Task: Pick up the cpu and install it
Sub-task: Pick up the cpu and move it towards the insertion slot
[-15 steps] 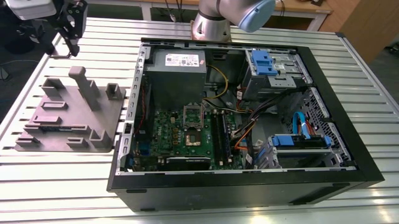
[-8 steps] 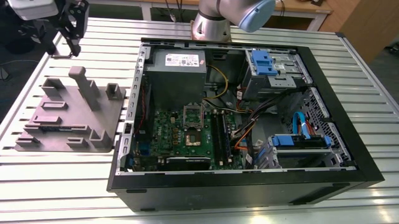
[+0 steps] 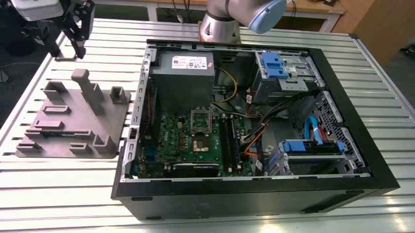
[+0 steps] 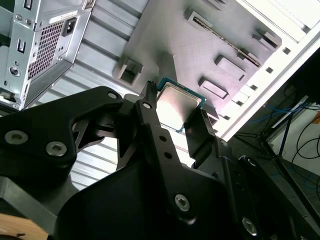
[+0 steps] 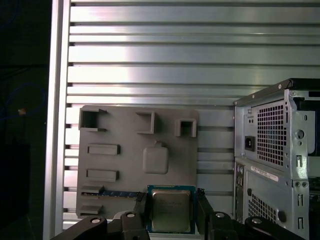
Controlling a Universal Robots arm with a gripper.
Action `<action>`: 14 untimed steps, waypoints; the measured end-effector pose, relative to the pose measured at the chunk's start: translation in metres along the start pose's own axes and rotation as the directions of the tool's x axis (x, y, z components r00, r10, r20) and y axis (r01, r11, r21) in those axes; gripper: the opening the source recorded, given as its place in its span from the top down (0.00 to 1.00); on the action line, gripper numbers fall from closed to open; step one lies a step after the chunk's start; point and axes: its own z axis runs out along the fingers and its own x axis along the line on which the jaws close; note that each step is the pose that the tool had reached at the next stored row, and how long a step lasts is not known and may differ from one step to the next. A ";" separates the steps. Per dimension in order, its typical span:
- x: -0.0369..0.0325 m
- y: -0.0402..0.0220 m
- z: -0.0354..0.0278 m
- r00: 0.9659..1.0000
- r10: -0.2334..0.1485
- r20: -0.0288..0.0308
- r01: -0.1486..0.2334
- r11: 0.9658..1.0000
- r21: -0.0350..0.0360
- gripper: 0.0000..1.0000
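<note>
The cpu (image 5: 171, 210) is a flat square chip with a silver-grey top and a blue-green rim. It sits between the two black fingers of my gripper (image 5: 171, 200), which is shut on its opposite edges; the second wrist view shows the same hold on the cpu (image 4: 177, 107) by the gripper (image 4: 175, 100). In the exterior view the gripper (image 3: 68, 46) hangs high over the table's far corner at the exterior view's left, beyond the grey tray (image 3: 39, 131). The tray's square recess (image 5: 155, 160) lies bare below. The motherboard socket (image 3: 199, 143) lies inside the open computer case (image 3: 253, 187).
The grey tray (image 5: 125, 145) carries upright blocks and a dark strip (image 5: 120, 193). The open case holds a power supply (image 3: 184, 63), blue drive brackets (image 3: 275, 65) and loose cables (image 3: 259, 131). The arm's base (image 3: 220, 26) stands behind the case. The slatted metal table (image 3: 65, 194) runs all around.
</note>
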 end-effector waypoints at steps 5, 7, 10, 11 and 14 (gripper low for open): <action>-0.0010 0.0000 0.0000 1.000 0.000 0.000 0.000 1.000 0.000 0.53; -0.0032 0.0000 0.0000 1.000 0.000 0.000 0.000 1.000 0.000 0.53; -0.0037 0.0000 -0.0001 1.000 0.000 0.000 0.000 1.000 0.000 0.53; -0.0040 0.0000 -0.0001 1.000 0.000 0.000 0.000 1.000 0.000 0.53; -0.0047 0.0000 -0.0001 1.000 0.000 0.000 0.000 1.000 0.000 0.53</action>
